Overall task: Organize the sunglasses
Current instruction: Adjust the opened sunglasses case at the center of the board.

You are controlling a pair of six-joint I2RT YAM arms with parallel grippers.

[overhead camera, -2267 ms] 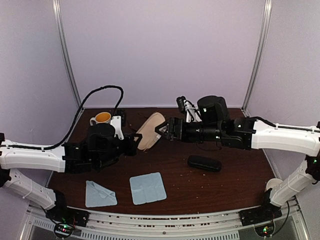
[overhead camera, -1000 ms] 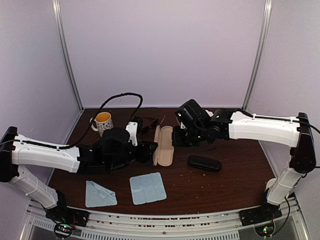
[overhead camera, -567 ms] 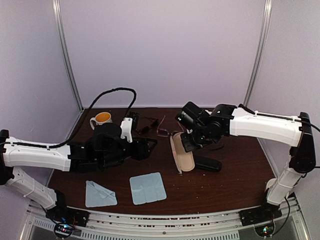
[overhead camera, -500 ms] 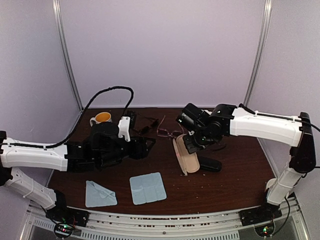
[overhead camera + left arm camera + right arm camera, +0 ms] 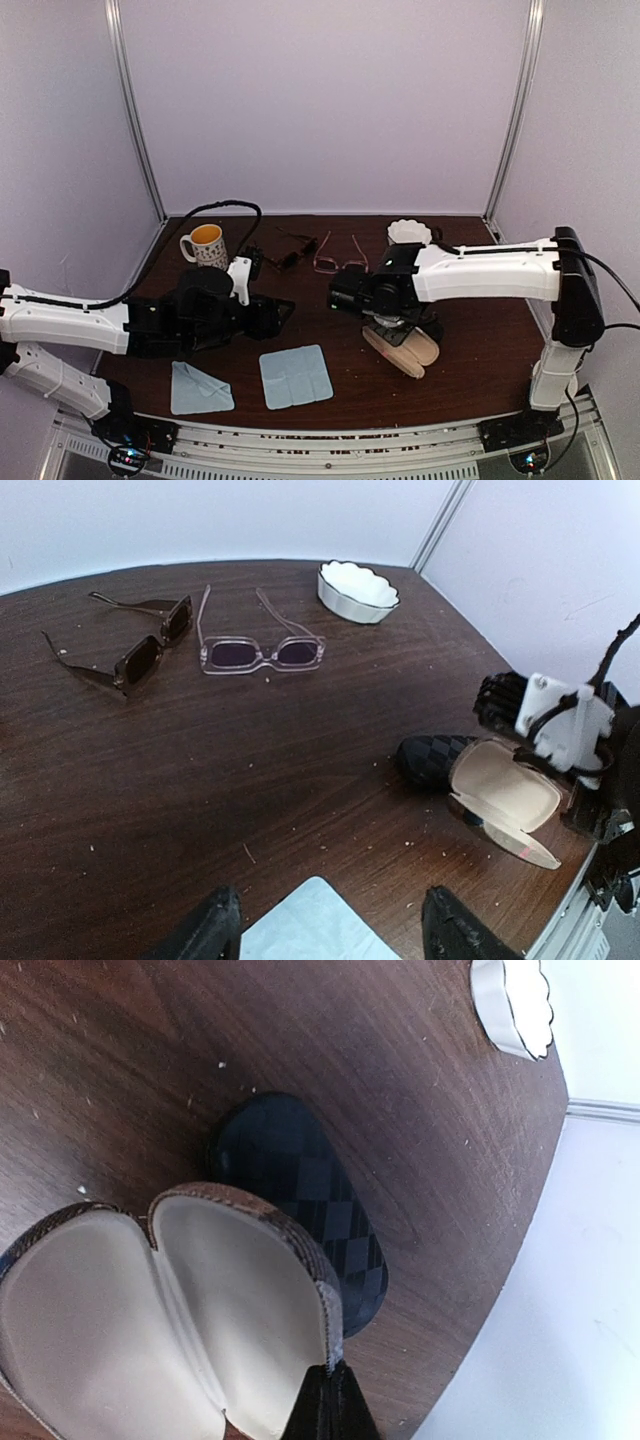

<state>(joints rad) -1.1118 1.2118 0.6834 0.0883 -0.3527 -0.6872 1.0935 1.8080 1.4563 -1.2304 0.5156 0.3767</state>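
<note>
Two pairs of sunglasses lie unfolded at the back of the table: a dark pair (image 5: 285, 250) (image 5: 130, 650) and a pink-framed pair (image 5: 338, 262) (image 5: 260, 652) to its right. My right gripper (image 5: 392, 325) (image 5: 333, 1385) is shut on the rim of the tan case (image 5: 400, 350) (image 5: 150, 1290). That case gapes open, cream lining showing, partly over the black case (image 5: 300, 1200) (image 5: 430, 760). My left gripper (image 5: 275, 315) (image 5: 330, 935) hangs open and holds nothing, well above the table left of centre, well short of both pairs.
A white scalloped bowl (image 5: 410, 232) (image 5: 358, 585) sits at the back right and a mug (image 5: 205, 245) at the back left. Two light blue cloths (image 5: 296, 375) (image 5: 200, 388) lie near the front edge, one below my left fingers.
My right gripper has swung the open tan case away from the table's middle, to the right and nearer, down beside the black case. My left gripper has opened and come down a little.
</note>
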